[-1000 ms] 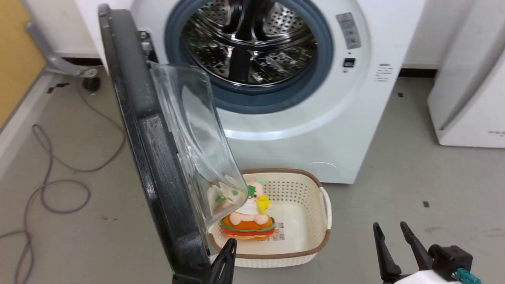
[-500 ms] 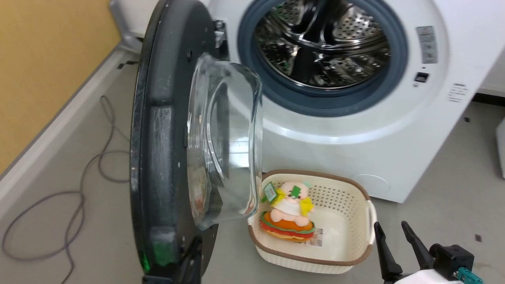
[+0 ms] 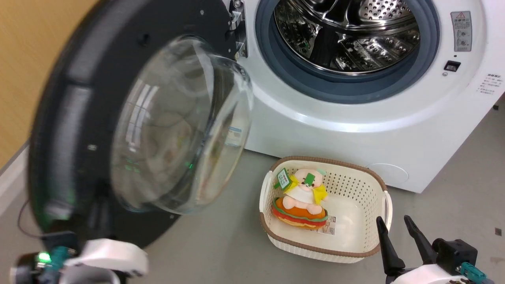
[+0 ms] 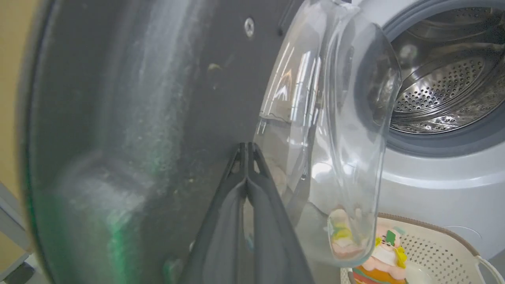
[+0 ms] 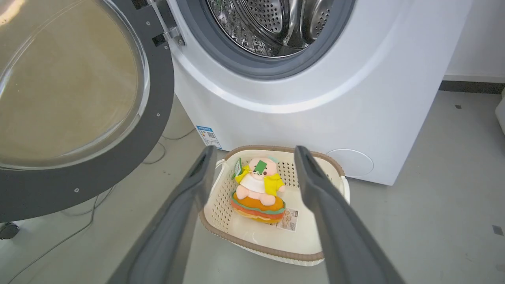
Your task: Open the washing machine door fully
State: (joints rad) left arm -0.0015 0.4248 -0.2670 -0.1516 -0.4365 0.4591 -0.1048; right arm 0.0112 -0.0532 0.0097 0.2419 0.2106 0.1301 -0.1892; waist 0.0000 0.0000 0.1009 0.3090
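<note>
Hanging wide open, the door [image 3: 71, 118] stands left of the washing machine [image 3: 355, 130]. The left gripper [image 4: 247, 145] touches its inner face, jaws pinched together; the right gripper [image 3: 392, 217] hovers near the basket [image 3: 355, 185], jaws spread wide.

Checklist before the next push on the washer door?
1. ok: left gripper shut, tips at the inner face of the door.
2. ok: right gripper open, empty, apart from the door.
3. ok: basket with toy sits to the side of the door, in front of the washing machine.
4. cannot tell: door at full travel; it hangs well off the opening.
5. cannot tell: room between door and yellow wall.
</note>
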